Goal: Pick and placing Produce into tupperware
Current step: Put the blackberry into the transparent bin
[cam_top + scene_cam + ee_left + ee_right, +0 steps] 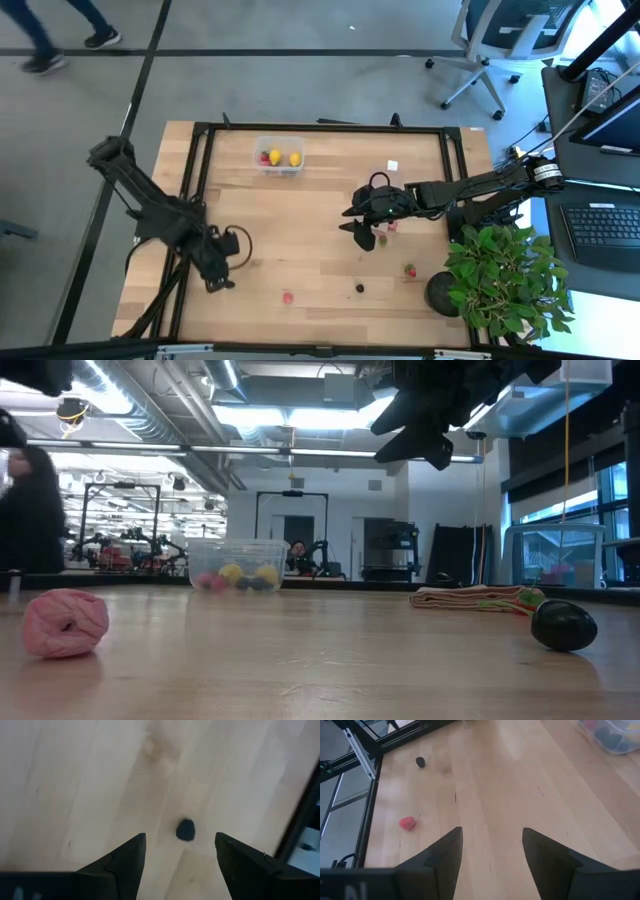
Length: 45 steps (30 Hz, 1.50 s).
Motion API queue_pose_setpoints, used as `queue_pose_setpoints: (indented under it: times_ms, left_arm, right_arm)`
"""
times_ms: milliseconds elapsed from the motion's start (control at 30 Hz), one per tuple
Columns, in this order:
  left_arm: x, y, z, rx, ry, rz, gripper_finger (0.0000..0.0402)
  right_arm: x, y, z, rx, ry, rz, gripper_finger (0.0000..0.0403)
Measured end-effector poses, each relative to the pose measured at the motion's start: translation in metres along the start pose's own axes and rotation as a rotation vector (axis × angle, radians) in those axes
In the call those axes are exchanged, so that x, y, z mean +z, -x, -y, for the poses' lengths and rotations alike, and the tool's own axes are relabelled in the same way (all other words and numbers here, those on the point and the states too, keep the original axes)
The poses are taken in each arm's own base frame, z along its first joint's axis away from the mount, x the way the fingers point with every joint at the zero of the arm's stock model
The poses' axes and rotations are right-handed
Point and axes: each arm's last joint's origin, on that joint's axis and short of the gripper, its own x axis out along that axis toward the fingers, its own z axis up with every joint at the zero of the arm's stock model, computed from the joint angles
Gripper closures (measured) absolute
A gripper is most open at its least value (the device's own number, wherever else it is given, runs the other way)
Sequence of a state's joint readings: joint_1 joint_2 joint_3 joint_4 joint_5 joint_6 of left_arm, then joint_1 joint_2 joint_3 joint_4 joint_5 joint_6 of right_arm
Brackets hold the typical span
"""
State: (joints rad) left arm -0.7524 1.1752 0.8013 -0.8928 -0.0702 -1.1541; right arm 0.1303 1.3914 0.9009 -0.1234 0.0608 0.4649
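Observation:
The clear tupperware [278, 157] stands at the table's far side with red and yellow produce inside; the low view shows it too [238, 566]. Loose produce lies on the wood: a pink-red piece [288, 297], a dark berry [360, 288], a red strawberry [410, 270] and a small piece [383, 238] beside my right gripper. My left gripper [218, 280] hangs near the table's left edge, open and pointing down. A second dark berry [185, 829] lies on the table below the gap between its fingers [180, 836], untouched. My right gripper [491, 831] hovers open over mid-table [362, 238].
A black frame [196, 200] runs along the table's edges. A leafy potted plant [500, 275] stands at the near right corner. A small white piece [392, 165] lies at the far right. Bare wood stretches between the two grippers.

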Motion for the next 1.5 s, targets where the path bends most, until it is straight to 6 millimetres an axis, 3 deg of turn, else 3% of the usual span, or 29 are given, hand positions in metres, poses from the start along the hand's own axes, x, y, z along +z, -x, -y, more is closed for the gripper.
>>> queue_pose_setpoints:
  times_ms: [233, 400, 1200, 1500]
  left_arm:
    - [-0.017, -0.032, 0.017, 0.125, -0.07, 0.002, 0.0174]
    - [-0.027, -0.05, 0.032, 0.105, -0.123, 0.013, 0.0174]
    - [-0.036, -0.091, 0.041, 0.186, -0.128, -0.015, 0.0174]
    - [-0.036, -0.093, 0.042, 0.194, -0.138, -0.016, 0.0174]
  right_arm:
    - [0.0, 0.0, 0.0, 0.0, 0.002, 0.0, 0.0194]
    - [0.0, 0.0, 0.0, 0.0, 0.0, -0.001, 0.0194]
    - [-0.001, 0.0, 0.0, -0.004, 0.002, -0.009, 0.0194]
    - [-0.002, 0.0, 0.001, -0.009, 0.001, -0.019, 0.0194]
